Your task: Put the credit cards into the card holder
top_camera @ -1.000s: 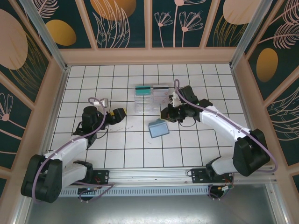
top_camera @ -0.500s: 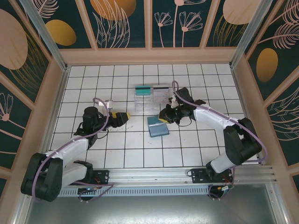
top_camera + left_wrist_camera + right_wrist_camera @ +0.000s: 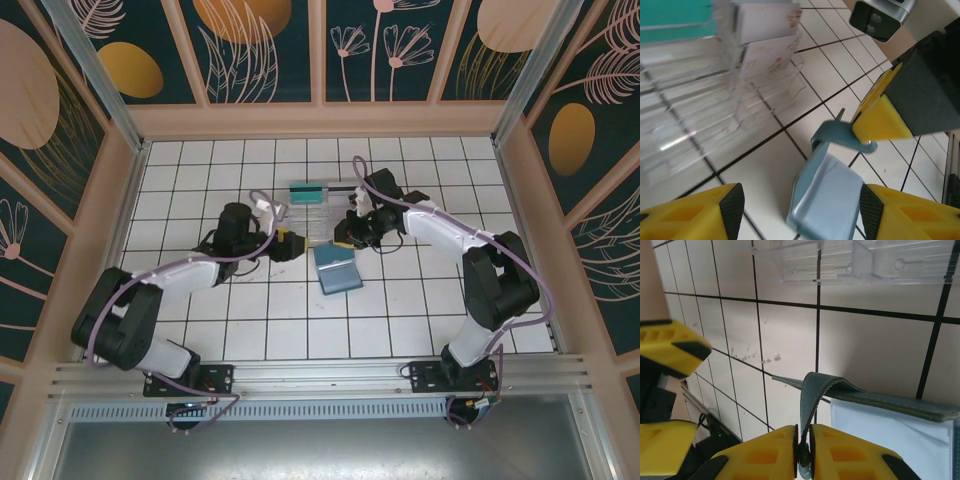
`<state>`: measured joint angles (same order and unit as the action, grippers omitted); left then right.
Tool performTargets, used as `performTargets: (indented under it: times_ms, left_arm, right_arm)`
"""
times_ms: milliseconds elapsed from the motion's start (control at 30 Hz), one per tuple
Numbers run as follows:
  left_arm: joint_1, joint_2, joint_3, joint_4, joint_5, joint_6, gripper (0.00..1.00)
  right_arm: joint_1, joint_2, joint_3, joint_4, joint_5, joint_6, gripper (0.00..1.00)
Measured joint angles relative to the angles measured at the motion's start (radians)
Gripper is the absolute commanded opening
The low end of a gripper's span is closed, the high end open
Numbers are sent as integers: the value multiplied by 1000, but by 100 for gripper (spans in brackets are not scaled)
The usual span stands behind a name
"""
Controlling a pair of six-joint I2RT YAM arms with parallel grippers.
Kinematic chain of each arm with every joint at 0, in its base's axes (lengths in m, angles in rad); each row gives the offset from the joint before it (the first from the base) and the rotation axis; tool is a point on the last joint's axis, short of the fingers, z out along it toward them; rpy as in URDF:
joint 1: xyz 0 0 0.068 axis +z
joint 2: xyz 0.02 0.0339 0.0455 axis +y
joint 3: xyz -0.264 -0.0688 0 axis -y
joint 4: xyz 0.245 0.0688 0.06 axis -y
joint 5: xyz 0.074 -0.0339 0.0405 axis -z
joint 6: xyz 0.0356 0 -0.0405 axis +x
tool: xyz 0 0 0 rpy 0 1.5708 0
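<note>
My right hand [image 3: 804,440] pinches the card holder [image 3: 880,401] by its flap, propping it open. My left hand [image 3: 288,244], spread but narrowing, has swung in beside it, ready to help. Beyond both, the credit cards [image 3: 306,193] wait in their clear tray [image 3: 318,224].

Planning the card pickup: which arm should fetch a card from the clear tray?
Left. The left gripper is open and free beside the clear tray holding the credit cards; the right gripper is pinched on the flap of the card holder.
</note>
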<state>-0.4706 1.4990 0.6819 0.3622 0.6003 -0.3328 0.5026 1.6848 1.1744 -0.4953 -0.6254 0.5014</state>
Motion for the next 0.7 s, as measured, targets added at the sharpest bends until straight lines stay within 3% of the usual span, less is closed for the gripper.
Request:
performTargets:
  times_ms: [233,367,433,533,567,633,700]
  left_arm:
    - [-120,138,98,-39,-51,50,59]
    - [-148,190,130,-87,-68,74,51]
    - [-152,206,152,-106,-78,86,42]
    - [-153,229,180,-117,-88,103,20]
    - [-153,237,187,-121,-90,109,12]
    - [-153,249,191,-127,-93,108,6]
    - [-153,251,188,-127,-101,102,1]
  right_arm:
    - [-29,0,3,-34,-55,-46,17]
    - [-48,0,3,-45,-73,-68,17]
    - [-53,-1,3,-44,-82,-76,17]
    - [-56,-1,3,-44,-90,-78,17]
    - [-56,-1,3,-44,-92,-78,20]
    - [-56,-2,3,-44,-93,-82,28]
    - [-56,-5,3,-42,-94,-88,43]
